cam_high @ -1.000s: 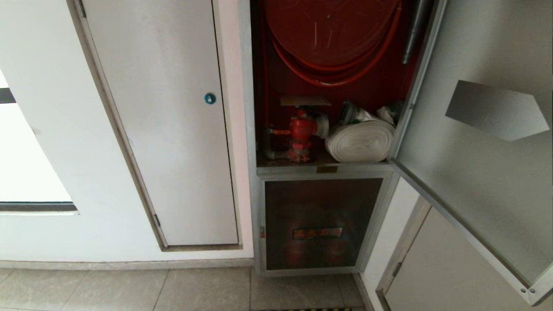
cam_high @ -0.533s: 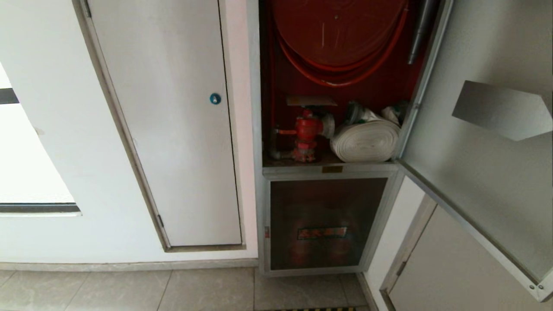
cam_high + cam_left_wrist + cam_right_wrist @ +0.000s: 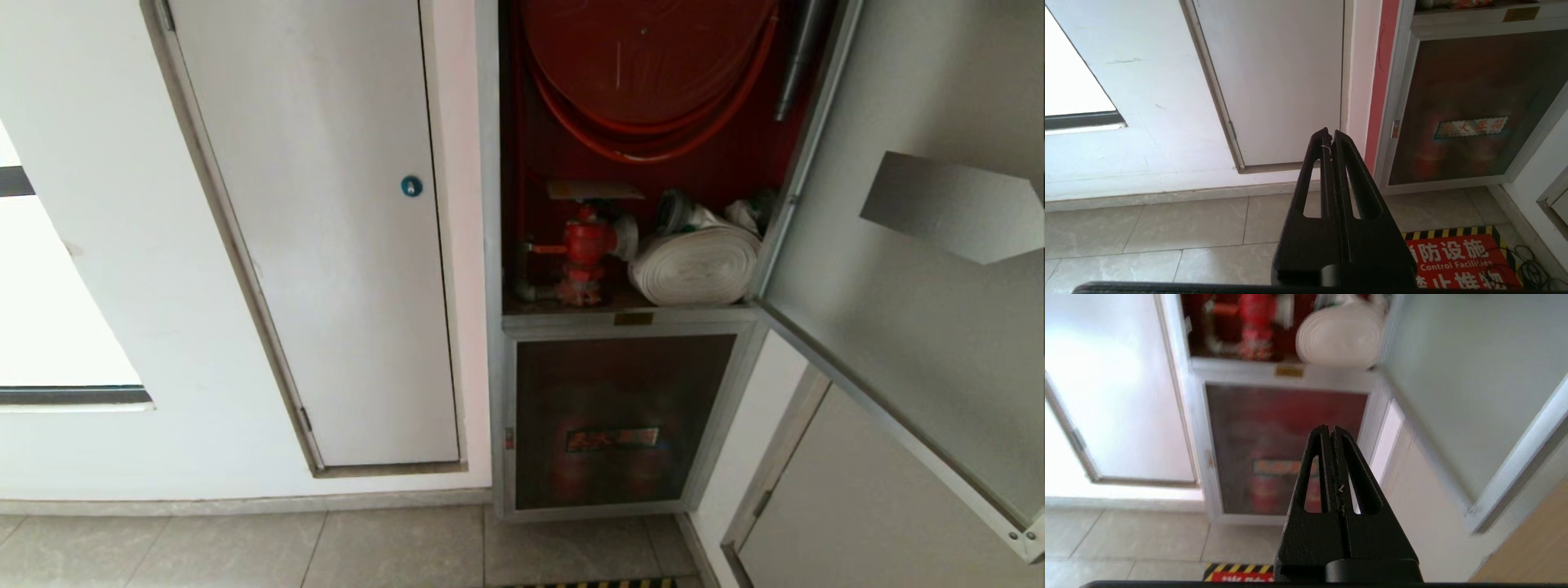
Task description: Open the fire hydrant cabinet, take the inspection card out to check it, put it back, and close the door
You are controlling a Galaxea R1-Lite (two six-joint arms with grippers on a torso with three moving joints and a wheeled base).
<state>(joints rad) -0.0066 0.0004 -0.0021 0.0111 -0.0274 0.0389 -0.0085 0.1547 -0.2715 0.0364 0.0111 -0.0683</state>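
Note:
The fire hydrant cabinet (image 3: pixel 490 245) stands open, showing its red interior. The door (image 3: pixel 898 327) is swung out to the right, its grey inner face towards me, with the back of a hexagonal sticker (image 3: pixel 951 208) on it. Inside are a red hose reel (image 3: pixel 645 57), a red valve (image 3: pixel 586 245) and a rolled white hose (image 3: pixel 695 265). The inspection card lies on top of the red valve. Neither arm shows in the head view. My left gripper (image 3: pixel 1329 132) is shut and empty, low over the floor tiles. My right gripper (image 3: pixel 1329 428) is shut and empty, facing the lower glass panel (image 3: pixel 1282 428) from a distance.
Left of the cabinet is a white door (image 3: pixel 326 229) with a blue round lock (image 3: pixel 411 186). The lower glass panel (image 3: pixel 624 416) carries an orange label. A red floor sign (image 3: pixel 1457 261) with yellow-black edging lies before the cabinet. The open door's lower corner (image 3: pixel 1020 539) juts out at the right.
The whole head view has shifted a little, everything sliding slightly right, so the camera has moved. The cabinet, its contents and the open door stand as before.

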